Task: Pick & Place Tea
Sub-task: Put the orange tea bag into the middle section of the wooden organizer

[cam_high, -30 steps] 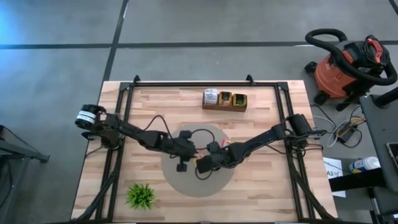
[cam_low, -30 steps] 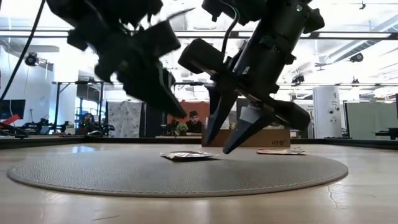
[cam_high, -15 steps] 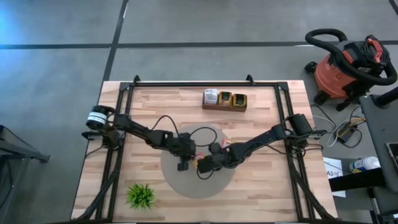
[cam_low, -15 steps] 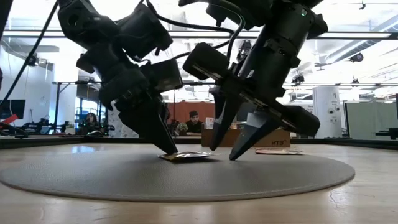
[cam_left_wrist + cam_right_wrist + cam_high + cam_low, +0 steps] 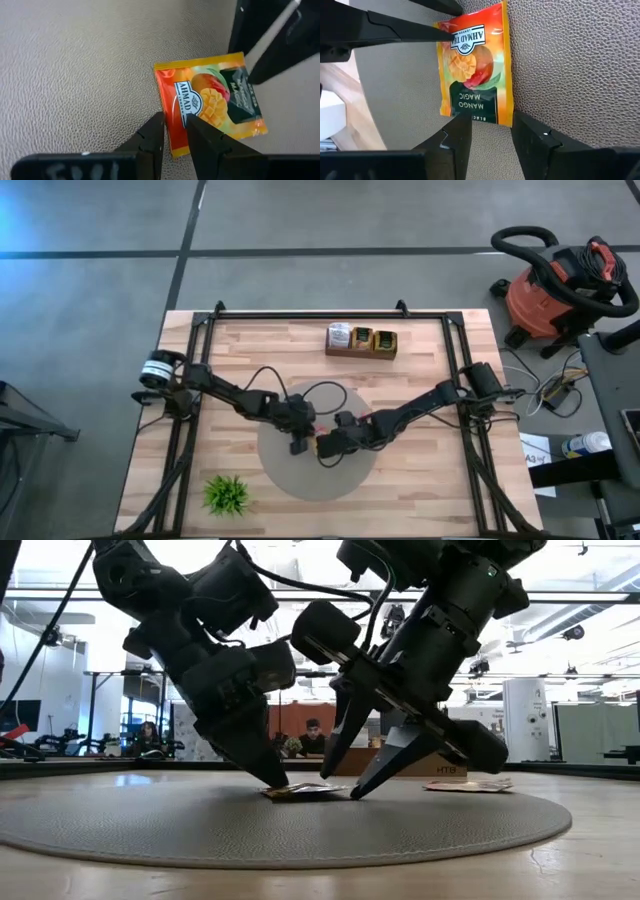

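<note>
Near the middle of the desk (image 5: 420, 480), on the round grey mat (image 5: 290, 480), lies the one tea sachet (image 5: 210, 102) I am working on, an orange mango one, flat on the mat. Both my pincers are down at it. My left pincer (image 5: 173, 131) stands narrowly parted with its tips at one edge of the sachet, one finger over the foil and the other beside it on the mat; I cannot tell whether the edge sits between them. My right pincer (image 5: 490, 131) is at the opposite edge, its fingers parted much less wide than the sachet and not gripping it. A second sachet (image 5: 465, 784) lies farther off on the mat, and the wooden tea box (image 5: 361, 341) waits near the desk's far edge.

By my judgement this is the pick-up step, not yet won: the sachet lies flat. Next I need one finger worked under an edge while the other pincer steadies it, then a firm pinch before lifting.
</note>
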Available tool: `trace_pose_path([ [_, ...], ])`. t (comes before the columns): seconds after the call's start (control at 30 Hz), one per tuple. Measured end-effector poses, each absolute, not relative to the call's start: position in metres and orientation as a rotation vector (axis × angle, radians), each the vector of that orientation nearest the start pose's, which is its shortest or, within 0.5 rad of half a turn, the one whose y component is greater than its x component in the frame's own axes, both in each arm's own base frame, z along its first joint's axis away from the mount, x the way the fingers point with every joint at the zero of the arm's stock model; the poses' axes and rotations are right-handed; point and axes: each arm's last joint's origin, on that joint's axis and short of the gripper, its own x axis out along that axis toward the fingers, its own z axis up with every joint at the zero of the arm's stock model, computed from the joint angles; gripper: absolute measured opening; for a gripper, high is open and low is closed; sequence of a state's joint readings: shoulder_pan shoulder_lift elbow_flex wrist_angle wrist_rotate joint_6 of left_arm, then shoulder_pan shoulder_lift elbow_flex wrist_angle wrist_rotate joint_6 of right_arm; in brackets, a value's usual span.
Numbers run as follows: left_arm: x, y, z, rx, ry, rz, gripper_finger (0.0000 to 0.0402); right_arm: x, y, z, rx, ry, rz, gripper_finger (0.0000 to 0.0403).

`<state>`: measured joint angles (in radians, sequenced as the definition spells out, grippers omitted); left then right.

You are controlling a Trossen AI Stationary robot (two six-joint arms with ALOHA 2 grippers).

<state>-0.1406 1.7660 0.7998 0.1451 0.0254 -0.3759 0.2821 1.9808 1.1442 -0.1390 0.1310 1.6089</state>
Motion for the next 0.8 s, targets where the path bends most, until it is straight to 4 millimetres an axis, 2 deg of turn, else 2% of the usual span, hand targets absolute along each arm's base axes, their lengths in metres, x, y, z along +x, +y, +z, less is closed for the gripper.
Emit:
trace_pose_path([
  [0.27,0.324,-0.052,0.126,-0.395,0.817,0.030,0.0083,0.378,0.096,0.126,1.247,0.797,-0.648,0.0116],
  [0.6,0.322,-0.063,0.126,-0.400,0.828,-0.003,0.0083,0.379,0.091,0.135,1.207,0.781,-0.620,0.0021],
  [0.8,0.322,-0.064,0.128,-0.412,0.825,-0.002,0.0083,0.377,0.090,0.146,1.164,0.786,-0.568,0.0008],
])
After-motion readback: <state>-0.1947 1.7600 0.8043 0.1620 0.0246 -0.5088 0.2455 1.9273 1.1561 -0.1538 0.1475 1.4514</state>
